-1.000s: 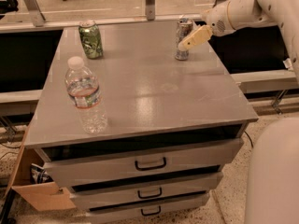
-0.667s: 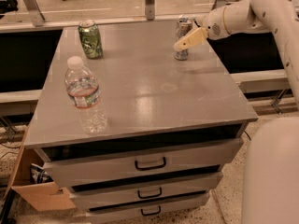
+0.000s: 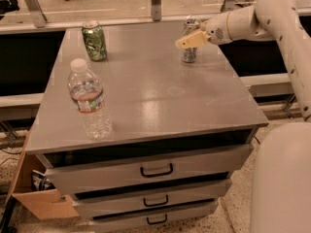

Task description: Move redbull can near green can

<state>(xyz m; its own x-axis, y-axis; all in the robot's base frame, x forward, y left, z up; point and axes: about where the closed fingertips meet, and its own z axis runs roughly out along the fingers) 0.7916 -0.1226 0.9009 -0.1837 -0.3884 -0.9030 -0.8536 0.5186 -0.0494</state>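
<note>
Redbull can (image 3: 189, 55), just one, at the tool (image 3: 187, 39), grip unclear; one green can (image 3: 94, 41) apart.

— Any wording you can read on the green can (image 3: 94, 41), redbull can (image 3: 189, 55) or water bottle (image 3: 90, 99)?
— None; the markings are illegible. The gripper (image 3: 187, 39), at the table's (image 3: 160, 98) one o'clock against the redbull can, shows no lettering.

Table (image 3: 160, 101), bottle (image 3: 89, 101), green can (image 3: 94, 41), tool (image 3: 190, 39) at redbull (image 3: 189, 55)
</note>
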